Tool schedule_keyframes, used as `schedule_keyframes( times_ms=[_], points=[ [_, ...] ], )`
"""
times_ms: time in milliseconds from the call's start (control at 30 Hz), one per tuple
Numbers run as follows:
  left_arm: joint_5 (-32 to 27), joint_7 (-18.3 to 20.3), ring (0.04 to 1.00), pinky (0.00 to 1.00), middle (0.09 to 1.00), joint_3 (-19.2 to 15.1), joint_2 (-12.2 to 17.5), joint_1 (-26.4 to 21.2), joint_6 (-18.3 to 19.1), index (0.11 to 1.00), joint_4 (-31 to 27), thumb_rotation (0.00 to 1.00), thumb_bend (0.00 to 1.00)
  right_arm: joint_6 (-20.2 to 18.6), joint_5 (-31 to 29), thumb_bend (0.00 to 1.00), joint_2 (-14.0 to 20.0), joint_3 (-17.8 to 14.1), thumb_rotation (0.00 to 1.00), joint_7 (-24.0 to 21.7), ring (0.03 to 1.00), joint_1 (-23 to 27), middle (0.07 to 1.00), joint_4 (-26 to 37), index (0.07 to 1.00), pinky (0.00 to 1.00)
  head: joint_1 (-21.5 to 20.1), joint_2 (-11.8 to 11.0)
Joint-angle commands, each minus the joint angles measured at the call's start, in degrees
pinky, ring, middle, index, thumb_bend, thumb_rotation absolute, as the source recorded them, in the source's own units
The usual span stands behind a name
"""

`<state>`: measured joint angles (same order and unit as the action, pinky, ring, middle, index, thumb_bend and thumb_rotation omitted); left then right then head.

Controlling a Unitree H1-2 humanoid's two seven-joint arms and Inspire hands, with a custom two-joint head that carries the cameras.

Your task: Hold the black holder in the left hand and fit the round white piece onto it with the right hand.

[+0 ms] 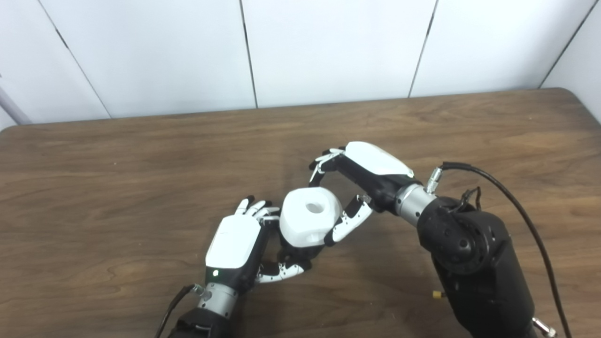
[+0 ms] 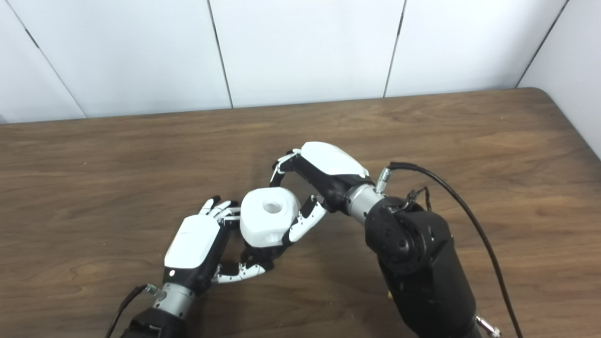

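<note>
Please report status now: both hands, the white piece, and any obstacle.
Left hand shut on black holder. Round white piece sits atop holder; right hand open around it. Nothing in the way.

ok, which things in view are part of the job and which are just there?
In the job:
- black holder, held low in the left hand
- round white piece, sitting on top of it
- right hand, fingers apart beside the piece

Just there:
- table
- black cable on the right arm
</note>
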<state>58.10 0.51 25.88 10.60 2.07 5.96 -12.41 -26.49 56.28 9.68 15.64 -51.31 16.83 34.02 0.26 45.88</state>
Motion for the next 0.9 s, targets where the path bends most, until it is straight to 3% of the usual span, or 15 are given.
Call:
schedule_keyframes(
  times_ms=[0, 533, 867],
  points=[
    [1.3, 1.8, 0.875, 0.97, 0.774, 1.4, -0.3, 0.0, -0.2, 0.487, 1.2, 0.05, 0.52, 0.8, 0.0, 0.52, 0.3, 0.6, 0.13, 0.7, 0.943, 1.0, 0.839, 0.2, 0.484, 1.0, 0.0, 0.0],
    [1.4, 1.9, 0.875, 0.97, 0.774, 1.6, -0.4, 0.0, -0.2, 0.486, 1.0, 0.05, 0.52, 0.5, 0.3, 0.52, 1.3, 2.1, 0.13, -0.6, 0.945, 1.2, 0.842, 0.8, 0.484, 1.0, -0.5, 0.3],
    [1.7, 2.2, 0.876, 0.97, 0.776, 1.8, -0.7, 0.0, 0.2, 0.487, 1.0, 0.05, 0.52, 1.8, -0.2, 0.52, 1.9, 3.6, 0.13, 1.1, 0.934, 0.3, 0.827, 0.6, 0.483, 1.0, -0.2, 0.1]
  ],
)
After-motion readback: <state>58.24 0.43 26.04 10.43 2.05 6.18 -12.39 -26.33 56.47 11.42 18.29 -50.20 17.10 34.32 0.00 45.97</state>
